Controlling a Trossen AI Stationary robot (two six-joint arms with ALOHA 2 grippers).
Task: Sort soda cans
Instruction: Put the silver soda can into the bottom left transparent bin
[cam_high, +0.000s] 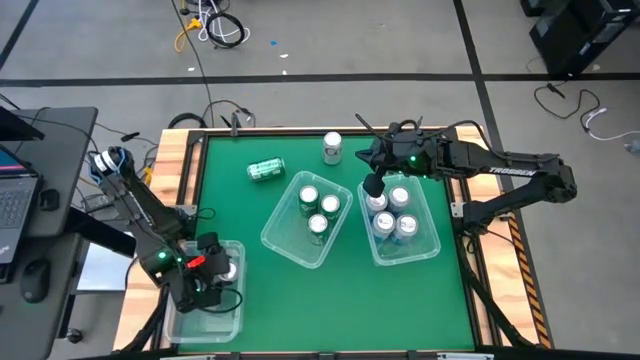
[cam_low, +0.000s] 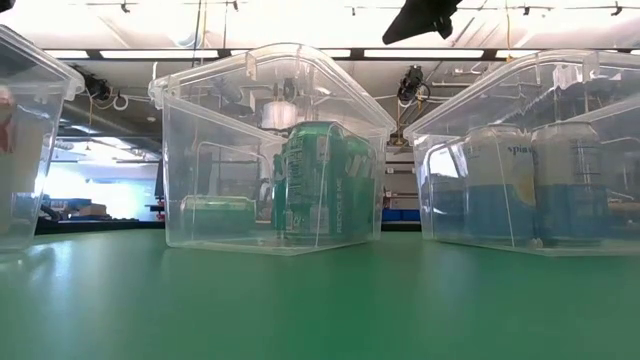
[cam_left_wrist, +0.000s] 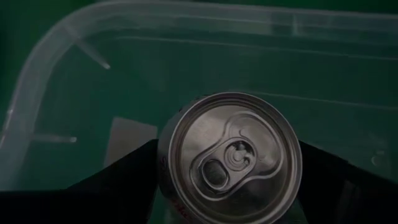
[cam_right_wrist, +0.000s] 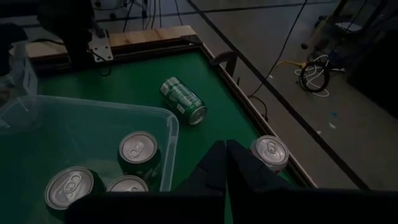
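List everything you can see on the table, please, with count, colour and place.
green table: one, wooden frame
clear plastic rectangular bins: three, at the left, middle and right
green cylindrical soda cans: three, upright in the middle bin
lying green can: one, on the table, outside the bins
blue cans: four, in the right bin
silver-white can: one, upright near the far edge
silver-topped can: one, in the left bin
left gripper: at that can
right gripper: shut, over the right bin
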